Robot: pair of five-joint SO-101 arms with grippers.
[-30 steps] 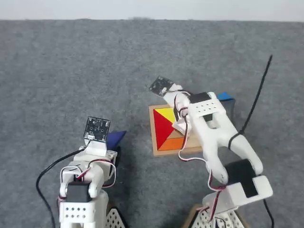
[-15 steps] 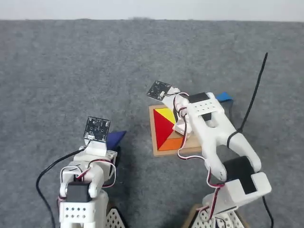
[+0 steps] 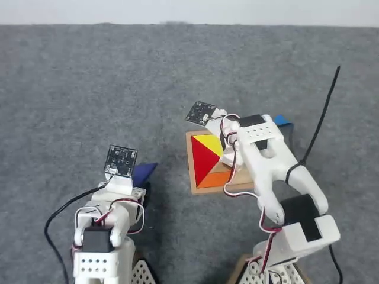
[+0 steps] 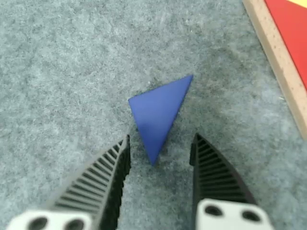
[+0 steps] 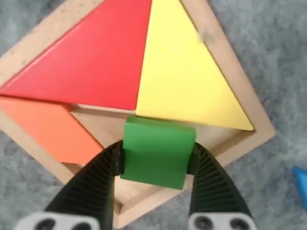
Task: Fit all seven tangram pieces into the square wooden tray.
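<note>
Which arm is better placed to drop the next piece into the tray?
Right. The right gripper holds the green piece over the bare part of the wooden tray, while the left gripper hangs open over the blue triangle on the mat.

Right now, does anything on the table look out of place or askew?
Nothing damaged. The green square wooden piece is clamped in the right gripper over the square wooden tray's bare gap, not seated. A dark blue triangle lies on the grey mat between the left gripper's open fingers; a light blue piece lies outside the tray.
</note>
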